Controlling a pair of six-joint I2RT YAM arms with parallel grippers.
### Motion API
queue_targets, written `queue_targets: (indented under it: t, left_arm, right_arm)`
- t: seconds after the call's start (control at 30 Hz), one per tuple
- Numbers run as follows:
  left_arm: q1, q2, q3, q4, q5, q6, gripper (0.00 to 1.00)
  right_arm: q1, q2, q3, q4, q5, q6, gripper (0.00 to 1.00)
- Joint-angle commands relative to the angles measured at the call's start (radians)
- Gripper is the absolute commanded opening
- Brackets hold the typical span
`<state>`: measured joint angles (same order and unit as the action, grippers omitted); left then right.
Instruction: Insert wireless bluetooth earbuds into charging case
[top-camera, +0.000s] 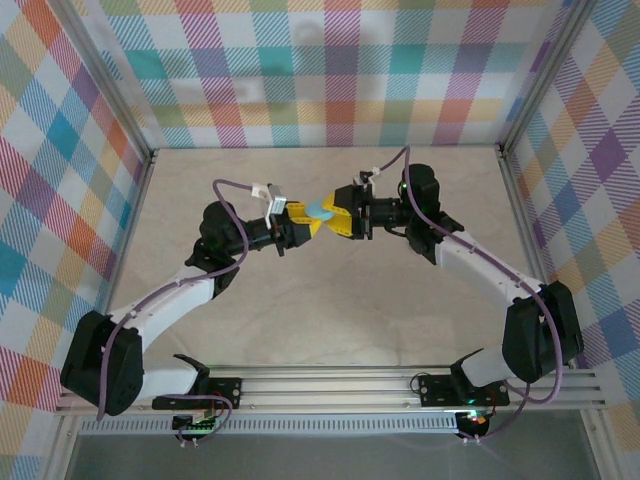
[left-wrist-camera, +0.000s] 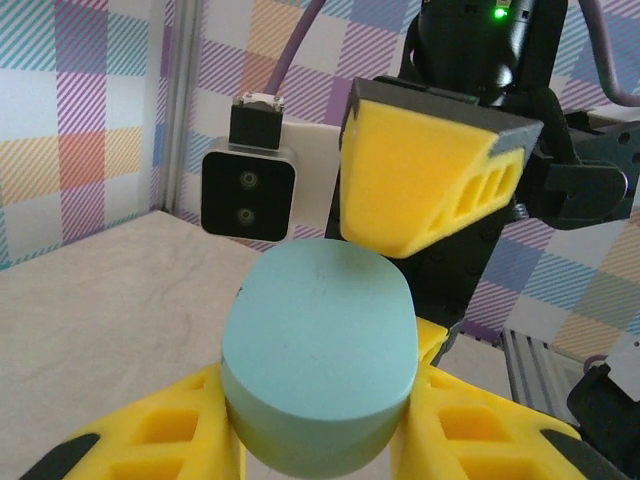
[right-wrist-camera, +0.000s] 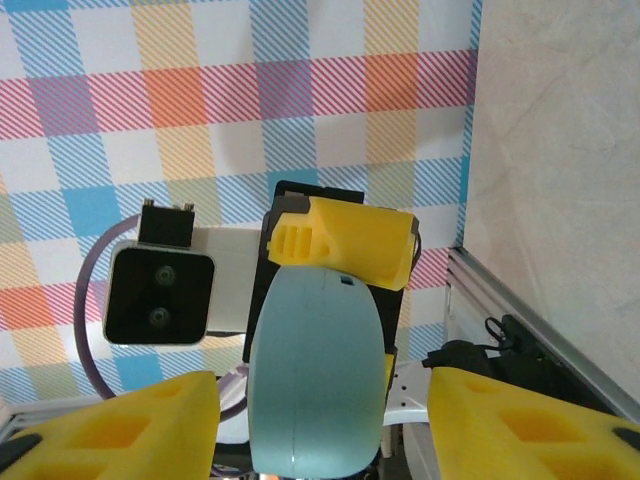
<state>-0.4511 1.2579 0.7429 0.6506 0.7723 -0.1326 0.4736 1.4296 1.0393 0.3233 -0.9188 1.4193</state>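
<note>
At top-view centre, left end effector (top-camera: 306, 223) pinches the charging case (top-camera: 322, 210). Right end effector (top-camera: 342, 220) faces it, fingers (right-wrist-camera: 120, 420) spread off the shell.

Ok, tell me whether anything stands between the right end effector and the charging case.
Nothing visible does. The charging case is clamped in the left end effector in mid-air. It sits in the gap between the open fingers of the right end effector, with only air on either side.
</note>
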Motion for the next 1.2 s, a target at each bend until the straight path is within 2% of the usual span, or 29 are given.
queue_targets:
  t: [0.0,0.07,0.17,0.27,0.37,0.4,0.5,0.8,0.93,1.17]
  left_arm:
    - [-0.008,-0.061,-0.005,-0.076,-0.019,0.06,0.16]
    - [-0.007,-0.085,-0.011,-0.111,-0.033,0.074,0.15]
    - [-0.008,-0.115,-0.011,-0.185,-0.053,0.096,0.14]
    - [-0.007,-0.145,0.002,-0.304,-0.064,0.131,0.14]
    - [-0.007,-0.189,0.0,-0.395,-0.072,0.159,0.13]
    - [-0.007,-0.208,-0.01,-0.407,-0.079,0.165,0.13]
    - [-0.007,-0.265,-0.048,-0.417,-0.109,0.174,0.13]
    - [-0.008,-0.338,-0.068,-0.498,-0.107,0.183,0.13]
    - [-0.008,-0.343,-0.073,-0.505,-0.095,0.181,0.13]
    - [-0.008,-0.342,-0.079,-0.489,-0.067,0.159,0.12]
  right_arm:
    - [-0.031,-0.027,0.038,-0.022,-0.011,-0.037,0.63]
    - [-0.057,-0.052,0.041,-0.056,-0.007,-0.072,0.65]
    - [-0.089,-0.107,0.053,-0.178,0.021,-0.203,0.66]
    - [-0.08,-0.166,0.116,-0.381,0.092,-0.491,0.66]
    - [-0.014,-0.221,0.206,-0.631,0.298,-0.85,0.65]
    - [0.014,-0.233,0.224,-0.678,0.37,-0.954,0.65]
    - [0.062,-0.241,0.244,-0.716,0.449,-1.141,0.65]
    - [0.234,-0.158,0.285,-0.809,0.571,-1.475,0.69]
    - [0.289,-0.124,0.298,-0.839,0.622,-1.557,0.71]
    - [0.322,-0.072,0.339,-0.9,0.638,-1.618,0.75]
